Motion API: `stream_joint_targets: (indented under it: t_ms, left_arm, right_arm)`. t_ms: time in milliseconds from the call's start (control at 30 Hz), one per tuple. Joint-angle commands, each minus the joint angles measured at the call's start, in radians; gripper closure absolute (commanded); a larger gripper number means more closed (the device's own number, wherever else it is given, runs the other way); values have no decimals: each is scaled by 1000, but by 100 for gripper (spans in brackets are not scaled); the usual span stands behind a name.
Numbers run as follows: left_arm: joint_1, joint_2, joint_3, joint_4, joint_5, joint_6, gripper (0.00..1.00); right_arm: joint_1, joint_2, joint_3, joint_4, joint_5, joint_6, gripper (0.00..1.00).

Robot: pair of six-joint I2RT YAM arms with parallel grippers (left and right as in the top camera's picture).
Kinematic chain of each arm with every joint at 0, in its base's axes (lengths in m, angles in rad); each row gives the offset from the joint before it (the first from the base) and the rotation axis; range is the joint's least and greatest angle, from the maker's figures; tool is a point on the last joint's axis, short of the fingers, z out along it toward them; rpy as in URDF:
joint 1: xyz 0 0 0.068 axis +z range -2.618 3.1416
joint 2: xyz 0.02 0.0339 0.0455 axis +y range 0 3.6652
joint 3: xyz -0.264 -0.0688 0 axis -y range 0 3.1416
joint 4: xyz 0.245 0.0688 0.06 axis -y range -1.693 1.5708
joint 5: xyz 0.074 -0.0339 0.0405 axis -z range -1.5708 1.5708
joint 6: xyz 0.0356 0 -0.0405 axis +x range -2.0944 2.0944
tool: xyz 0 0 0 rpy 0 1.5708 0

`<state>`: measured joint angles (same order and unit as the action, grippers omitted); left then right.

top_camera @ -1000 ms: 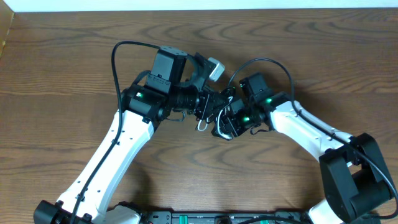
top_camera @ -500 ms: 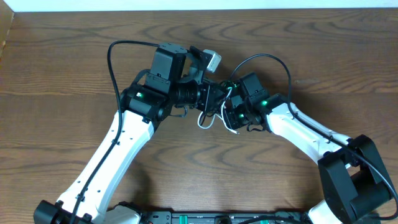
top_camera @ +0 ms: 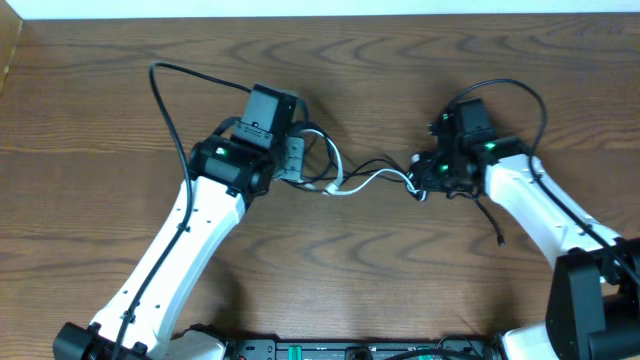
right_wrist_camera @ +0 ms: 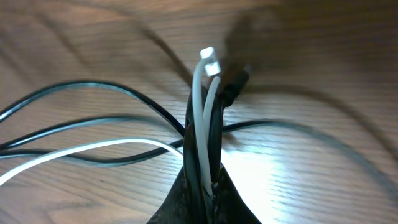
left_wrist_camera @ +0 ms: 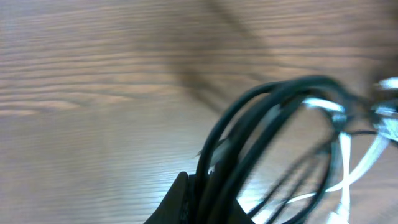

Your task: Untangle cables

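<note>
Setting reads as a robotics lab bench. Dark wood-grain table (top_camera: pixel 100 110) carries two white-and-black robot arms, the left arm (top_camera: pixel 190 250) and the right arm (top_camera: pixel 530 205), each showing a lit green status light (top_camera: pixel 222 152). A black mounting rail (top_camera: pixel 330 350) with connectors runs along the near edge. A pale strip (top_camera: pixel 300 8) lies beyond the far edge.

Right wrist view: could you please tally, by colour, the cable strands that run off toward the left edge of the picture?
White strands: 1
Black strands: 3, as far as the blur allows
Total: 4 strands
</note>
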<state>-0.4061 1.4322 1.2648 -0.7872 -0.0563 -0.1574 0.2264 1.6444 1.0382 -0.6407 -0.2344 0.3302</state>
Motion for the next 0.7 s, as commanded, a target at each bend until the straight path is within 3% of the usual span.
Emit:
stream_joint_targets:
  t_ms: [0, 33, 100, 167, 300, 533, 667]
  left_arm:
    - [75, -13, 15, -9, -182, -24, 92]
    - [93, -13, 15, -8, -186, -32, 92]
    - [168, -13, 16, 3, -192, -80, 78]
    - [209, -13, 16, 8, -192, -118, 74]
    - [306, -13, 16, 7, -150, -241, 53]
    - [315, -13, 15, 7, 211, -240, 45]
    - [275, -13, 14, 20, 377, -183, 43]
  right_arm:
    - [-51, -24, -6, -23, 18, 13, 99]
    - [-59, -24, -6, -30, 19, 12, 99]
    - [-74, -24, -6, -42, 19, -5, 99]
    - [-75, -24, -6, -44, 19, -6, 99]
    - [-75, -24, -6, -45, 18, -6, 99]
    - [-75, -24, -6, -58, 13, -13, 99]
    - [-75, -24, -6, -54, -141, -74, 99]
